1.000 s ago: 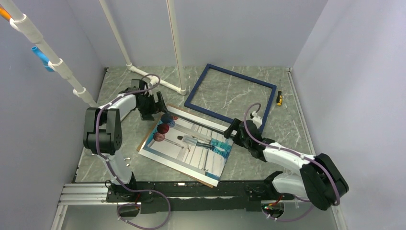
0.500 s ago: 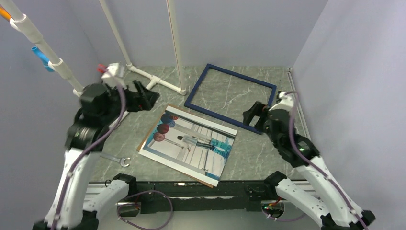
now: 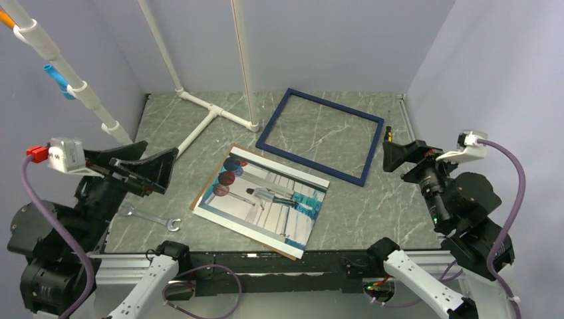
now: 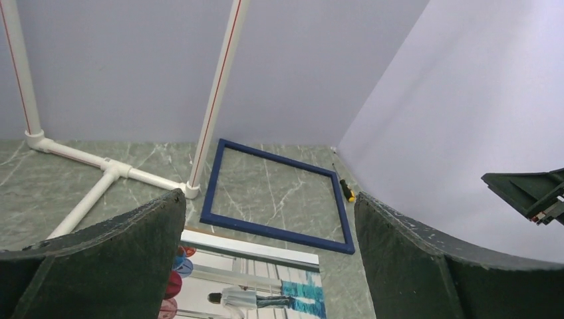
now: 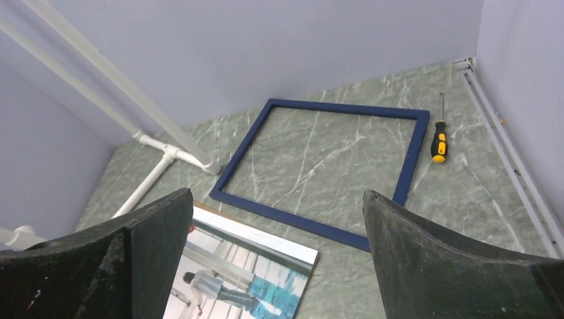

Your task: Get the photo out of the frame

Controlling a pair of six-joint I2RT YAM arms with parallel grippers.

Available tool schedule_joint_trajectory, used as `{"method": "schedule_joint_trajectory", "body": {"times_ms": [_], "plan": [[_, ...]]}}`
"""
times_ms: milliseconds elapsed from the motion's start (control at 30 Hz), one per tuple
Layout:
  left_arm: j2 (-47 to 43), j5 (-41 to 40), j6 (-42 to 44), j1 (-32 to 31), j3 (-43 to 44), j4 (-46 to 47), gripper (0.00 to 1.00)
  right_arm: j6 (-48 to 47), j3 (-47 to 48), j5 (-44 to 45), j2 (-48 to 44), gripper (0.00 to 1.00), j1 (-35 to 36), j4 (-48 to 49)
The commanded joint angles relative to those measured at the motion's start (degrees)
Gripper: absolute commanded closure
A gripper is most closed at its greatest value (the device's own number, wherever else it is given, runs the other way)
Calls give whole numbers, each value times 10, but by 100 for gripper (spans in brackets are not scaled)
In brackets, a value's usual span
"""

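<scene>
Top external: glossy rect. photo (image 3: pixel 266 199)

The frame (image 5: pixel 292 221) lies flat — photo (image 5: pixel 246 272) just beside, screwdriver (image 5: pixel 438 143) near.

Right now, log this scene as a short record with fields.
photo: out of the frame, flat on a brown board
frame: empty, flat on the table, just beyond the photo, not touching it
left gripper: open, raised, holding nothing
right gripper: open, raised, holding nothing
other items: screwdriver right of the frame; wrench left of the photo
</scene>
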Motion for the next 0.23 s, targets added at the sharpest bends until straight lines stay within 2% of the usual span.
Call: {"method": "schedule_joint_trajectory", "body": {"times_ms": [0,100,200], "plan": [[2,-18,-7,0,12,-29,0,-30,3,7,-15,0,1,-11],[2,-13,-6,0,9,-36,1,-29,-21,2,-28,0,1,4],[-5,-10,-11,0,-1,-33,1,-5,-18,17,-16,0,1,-22]]}}
